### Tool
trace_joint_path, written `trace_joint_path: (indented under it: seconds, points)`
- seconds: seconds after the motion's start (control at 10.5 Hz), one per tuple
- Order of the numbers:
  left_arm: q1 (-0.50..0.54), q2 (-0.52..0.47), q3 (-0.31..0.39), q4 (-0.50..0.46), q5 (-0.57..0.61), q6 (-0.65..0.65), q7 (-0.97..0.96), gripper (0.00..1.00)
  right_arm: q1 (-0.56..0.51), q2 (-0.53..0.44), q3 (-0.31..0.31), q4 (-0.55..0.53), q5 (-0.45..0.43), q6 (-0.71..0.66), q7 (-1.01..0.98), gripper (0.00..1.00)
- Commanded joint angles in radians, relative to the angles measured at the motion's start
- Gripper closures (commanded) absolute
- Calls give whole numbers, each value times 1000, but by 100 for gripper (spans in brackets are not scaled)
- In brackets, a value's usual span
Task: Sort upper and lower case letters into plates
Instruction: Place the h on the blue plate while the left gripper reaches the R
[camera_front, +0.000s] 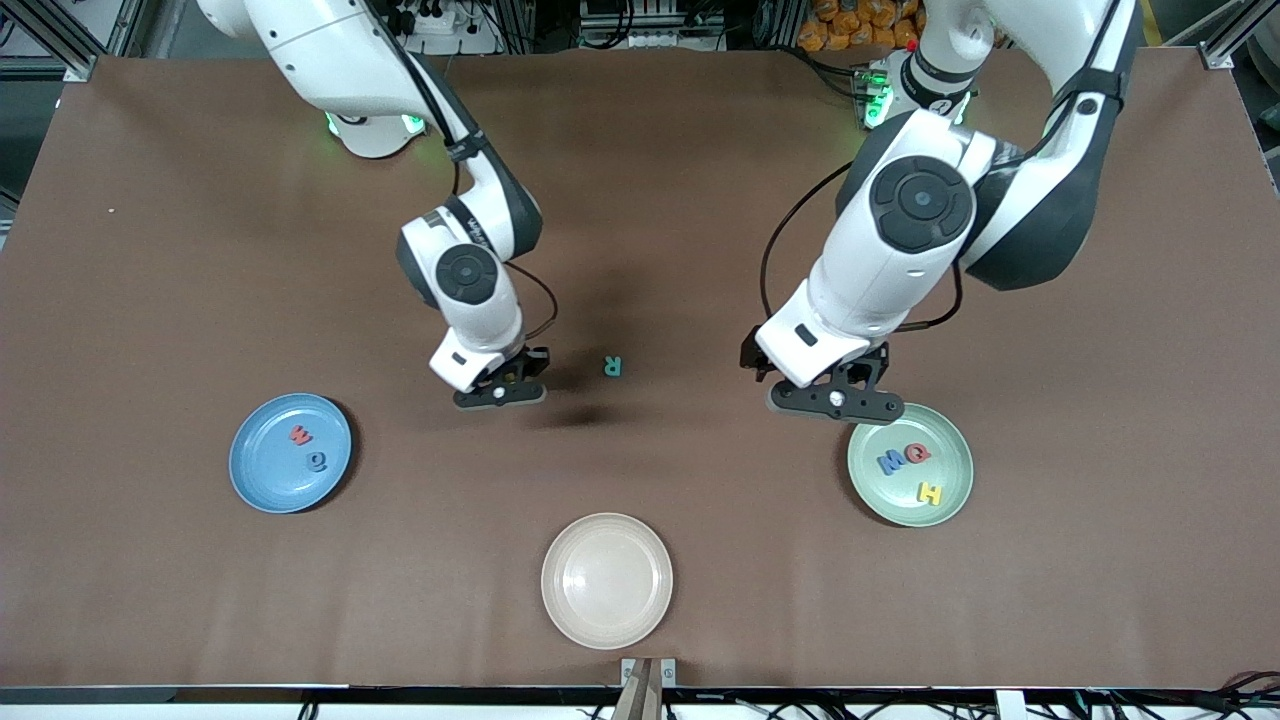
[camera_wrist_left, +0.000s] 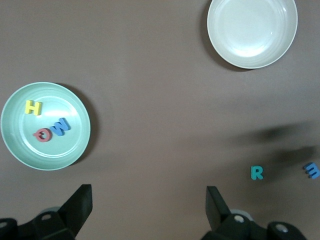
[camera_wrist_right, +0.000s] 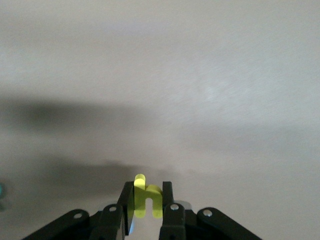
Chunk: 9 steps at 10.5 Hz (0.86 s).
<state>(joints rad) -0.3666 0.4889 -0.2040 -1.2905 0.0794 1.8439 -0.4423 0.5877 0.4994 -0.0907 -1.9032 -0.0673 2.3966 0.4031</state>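
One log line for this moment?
right gripper: shut on yellow h | left gripper: open, moving near mint plate | teal R: on table

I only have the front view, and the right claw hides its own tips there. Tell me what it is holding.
Observer: The right wrist view shows the right claw shut on a yellow lowercase h.
Operator: Now report any loose letter I cannot see.
Observer: In the left wrist view, a blue letter lies on the table beside the teal R, toward the right arm's end. I cannot read it for sure.
Operator: Check the left claw.
Observer: The left claw is open and empty, hanging over bare table next to the mint green plate.
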Motion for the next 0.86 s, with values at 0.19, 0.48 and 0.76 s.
trace_joint_path:
  seconds: [0.19,0.48,0.76]
  points:
    - [-127,132,14,16,-32,209,-55,0,-237,-21,-9,-17,-16,-11,-403,100]
    - [-231,232,25,13,-27,343,-163,0,-397,4,-7,33,-3,-1,-700,100]
    - [-322,302,75,11,-26,368,-242,0,-509,18,-7,73,-3,-1,-883,100]
